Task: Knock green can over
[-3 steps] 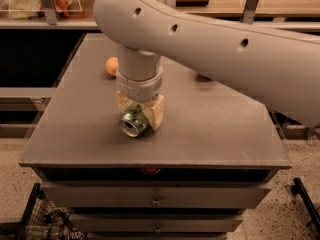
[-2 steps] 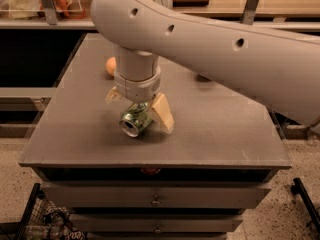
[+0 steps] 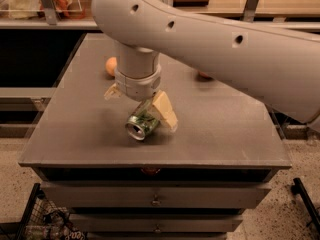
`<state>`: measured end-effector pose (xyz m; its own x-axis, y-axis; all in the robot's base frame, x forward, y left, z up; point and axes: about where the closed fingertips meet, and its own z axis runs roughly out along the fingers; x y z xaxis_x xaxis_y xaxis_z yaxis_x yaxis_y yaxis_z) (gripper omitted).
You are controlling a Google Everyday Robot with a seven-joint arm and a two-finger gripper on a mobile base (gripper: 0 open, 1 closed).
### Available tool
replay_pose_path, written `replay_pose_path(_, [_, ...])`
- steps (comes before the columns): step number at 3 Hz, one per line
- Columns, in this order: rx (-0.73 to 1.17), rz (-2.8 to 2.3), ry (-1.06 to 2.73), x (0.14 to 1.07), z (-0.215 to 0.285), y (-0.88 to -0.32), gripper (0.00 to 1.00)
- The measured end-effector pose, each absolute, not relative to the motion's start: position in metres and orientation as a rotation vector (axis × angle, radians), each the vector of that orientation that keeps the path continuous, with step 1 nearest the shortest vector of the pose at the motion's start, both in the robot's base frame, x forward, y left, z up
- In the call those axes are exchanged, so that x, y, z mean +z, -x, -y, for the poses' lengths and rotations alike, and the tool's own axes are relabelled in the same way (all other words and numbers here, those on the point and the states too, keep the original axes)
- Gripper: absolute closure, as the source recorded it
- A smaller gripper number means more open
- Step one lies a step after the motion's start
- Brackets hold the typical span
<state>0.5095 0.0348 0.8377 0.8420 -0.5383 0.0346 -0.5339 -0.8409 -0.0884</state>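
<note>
My tool (image 3: 140, 105) is open. A second ago its fingers sat wide on either side of the green can (image 3: 143, 123); now they are still spread wide and the wrist has stayed at the same height, so nothing is held. The left finger (image 3: 111, 91) stands well clear of the can. The right finger (image 3: 165, 111) hangs just beside the can's upper flank, and I cannot tell whether it still touches.

The can lies on its side on the surface (image 3: 225, 129), near the front and a little left of the middle, directly under my tool. Its silver top and pull-tab hole face the front-left corner. It was tipped this way a second ago too, and it was not in my grip then either. Now it rests on its own weight and has barely shifted.

In my judgement that settles the task: the can is over, not upright. What is left is to lift away cleanly. The risk is the right finger brushing the can on the way up — on its side it would roll easily, and the front edge is not far off.

The orange fruit (image 3: 111, 66) at the back left sits well apart from all this.
</note>
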Motion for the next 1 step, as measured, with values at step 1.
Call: replay_pose_path(1, [-0.110, -0.904, 2.932, 0.8437, -0.0317, -0.5134, 0.00])
